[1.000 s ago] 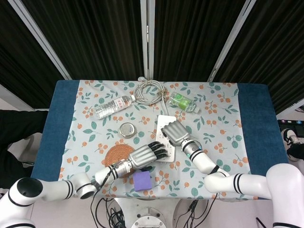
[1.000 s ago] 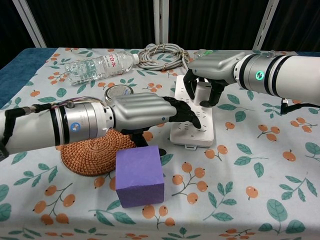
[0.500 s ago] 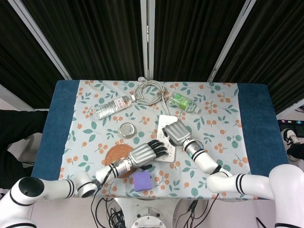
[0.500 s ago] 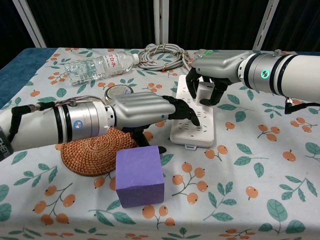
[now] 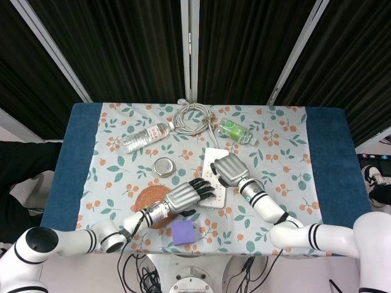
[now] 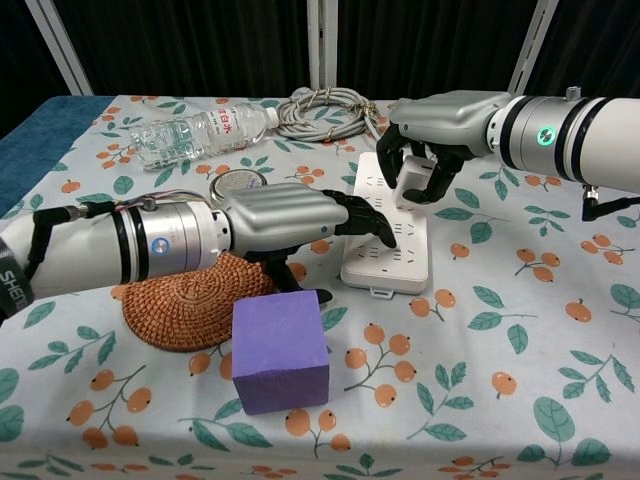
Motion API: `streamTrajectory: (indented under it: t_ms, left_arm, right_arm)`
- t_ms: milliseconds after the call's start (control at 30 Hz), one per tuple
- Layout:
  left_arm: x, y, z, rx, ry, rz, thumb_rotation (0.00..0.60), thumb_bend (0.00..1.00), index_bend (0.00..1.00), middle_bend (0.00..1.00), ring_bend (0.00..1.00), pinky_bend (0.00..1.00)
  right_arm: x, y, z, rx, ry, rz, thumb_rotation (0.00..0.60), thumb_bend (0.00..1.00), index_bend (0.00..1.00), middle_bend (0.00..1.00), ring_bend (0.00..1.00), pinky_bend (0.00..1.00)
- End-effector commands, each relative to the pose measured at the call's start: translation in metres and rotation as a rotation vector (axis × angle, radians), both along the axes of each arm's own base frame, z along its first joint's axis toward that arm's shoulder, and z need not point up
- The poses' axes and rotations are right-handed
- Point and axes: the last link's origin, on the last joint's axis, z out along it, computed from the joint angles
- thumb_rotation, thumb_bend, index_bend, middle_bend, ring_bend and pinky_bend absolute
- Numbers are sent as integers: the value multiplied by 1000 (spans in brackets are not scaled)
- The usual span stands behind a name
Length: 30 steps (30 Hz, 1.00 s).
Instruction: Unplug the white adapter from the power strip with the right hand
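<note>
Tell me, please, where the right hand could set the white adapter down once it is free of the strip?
Bare cloth lies to the robot's right of the power strip, out to the blue table edge. The middle is crowded: the left hand presses on the strip, beside the woven coaster, purple block and round tin. The right hand holds the white adapter.

Bare cloth right of the power strip (image 6: 388,240); left hand (image 6: 290,215), coaster (image 6: 185,300), purple block (image 6: 280,350) crowding its left.
</note>
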Motion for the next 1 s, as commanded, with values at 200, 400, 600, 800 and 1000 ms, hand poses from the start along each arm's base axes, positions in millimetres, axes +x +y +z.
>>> streamTrajectory:
  t_ms: [200,400,600,800,1000]
  left_arm:
    - [3,-2,3,6,-15,-13,600,327,157,131,11,95]
    - [8,-5,21,36,-80,-34,600,327,156,131,11,95]
    - [8,-7,58,106,-160,-39,600,323,155,131,11,94]
    - [-10,-2,105,231,-235,30,600,314,154,131,11,91]
    - [-46,8,151,379,-272,165,600,302,150,131,11,88]
  right_arm:
    - [2,-3,14,-28,-43,-7,600,458,1000,743,614,654]
    - [-4,-4,58,-100,-167,-69,600,457,997,743,605,653]
    - [-37,-2,92,-91,-235,-229,600,444,874,695,560,604]
    - [-65,-9,82,-43,-207,-349,600,378,628,553,420,491]
    - [-77,-14,61,19,-166,-400,600,327,221,337,216,336]
